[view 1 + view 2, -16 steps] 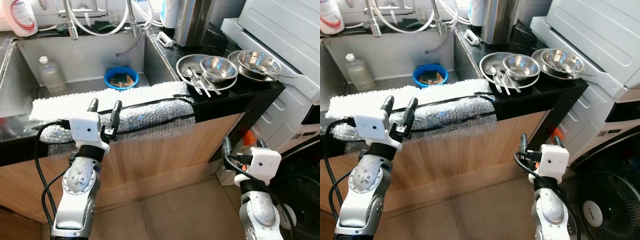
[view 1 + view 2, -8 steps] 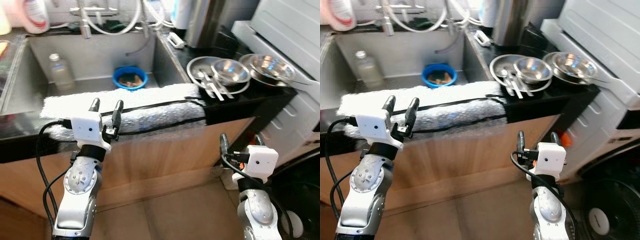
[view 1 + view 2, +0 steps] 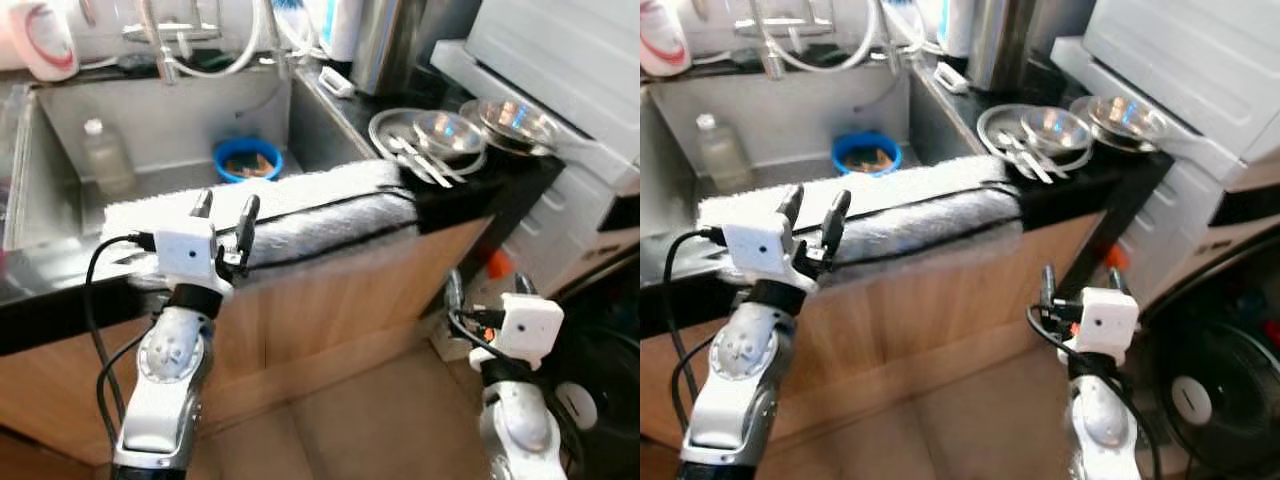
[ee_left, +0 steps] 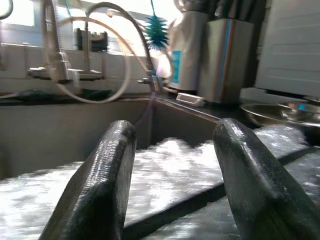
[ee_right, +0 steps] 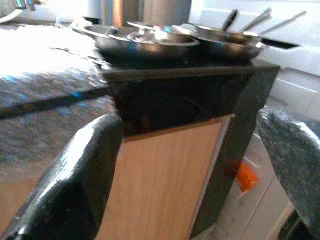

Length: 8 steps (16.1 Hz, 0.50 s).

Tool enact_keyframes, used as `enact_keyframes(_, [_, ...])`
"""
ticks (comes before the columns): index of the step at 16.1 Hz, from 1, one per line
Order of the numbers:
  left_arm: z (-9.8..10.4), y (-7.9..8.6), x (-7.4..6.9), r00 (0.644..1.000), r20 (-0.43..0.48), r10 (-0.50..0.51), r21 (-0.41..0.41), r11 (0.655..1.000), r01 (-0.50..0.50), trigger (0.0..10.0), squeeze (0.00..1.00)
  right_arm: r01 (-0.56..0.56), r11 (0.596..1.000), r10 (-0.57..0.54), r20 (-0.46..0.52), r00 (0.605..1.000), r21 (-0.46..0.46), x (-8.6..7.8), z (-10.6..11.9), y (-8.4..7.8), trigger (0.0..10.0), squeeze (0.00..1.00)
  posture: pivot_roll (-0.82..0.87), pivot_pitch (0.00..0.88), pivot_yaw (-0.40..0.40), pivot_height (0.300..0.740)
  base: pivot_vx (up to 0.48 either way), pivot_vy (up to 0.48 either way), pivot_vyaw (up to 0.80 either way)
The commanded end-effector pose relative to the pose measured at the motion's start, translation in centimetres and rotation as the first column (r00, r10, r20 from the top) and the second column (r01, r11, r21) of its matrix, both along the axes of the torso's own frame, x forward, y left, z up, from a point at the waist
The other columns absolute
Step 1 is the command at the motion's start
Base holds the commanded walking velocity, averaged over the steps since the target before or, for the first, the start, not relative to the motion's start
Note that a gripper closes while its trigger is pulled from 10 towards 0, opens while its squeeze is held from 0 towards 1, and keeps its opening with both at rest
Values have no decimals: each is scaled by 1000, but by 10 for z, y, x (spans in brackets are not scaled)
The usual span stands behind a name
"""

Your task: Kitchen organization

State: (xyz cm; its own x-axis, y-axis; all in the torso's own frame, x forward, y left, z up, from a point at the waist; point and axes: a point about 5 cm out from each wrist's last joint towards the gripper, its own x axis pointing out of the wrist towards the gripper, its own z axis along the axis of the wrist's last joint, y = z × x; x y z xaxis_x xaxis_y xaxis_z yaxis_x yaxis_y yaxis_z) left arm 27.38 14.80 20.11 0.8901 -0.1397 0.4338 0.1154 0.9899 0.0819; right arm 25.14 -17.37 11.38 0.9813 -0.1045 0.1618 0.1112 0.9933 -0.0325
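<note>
At the table's two o'clock end sit the steel bowls (image 3: 447,133), likely light, rigid and slippery, best pinched by the rim; left gripper (image 3: 226,215) and right gripper (image 3: 1078,283) have jaws spread, empty.

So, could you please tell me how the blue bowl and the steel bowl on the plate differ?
The blue bowl sits low in the sink, while the steel bowl stands on a plate on the black counter. The blue bowl holds something brownish; the steel bowl looks empty. The blue bowl looks matte, whereas the steel bowl is shiny. Both are round and upright.
</note>
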Motion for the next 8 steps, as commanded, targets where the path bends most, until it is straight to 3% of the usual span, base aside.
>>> enact_keyframes(1, [4,0,-2,1000,21,4,21,1000,-5,10000,0,-3,1000,3,8,1000,-3,0,1,0,10000,0,53,116,-78,740,0,0,0])
enact_keyframes(8, [10,-4,-1,999,36,-12,36,999,10,10000,0,-5,1000,5,12,1000,1,0,0,1,10000,0,54,116,-73,740,0,0,0])
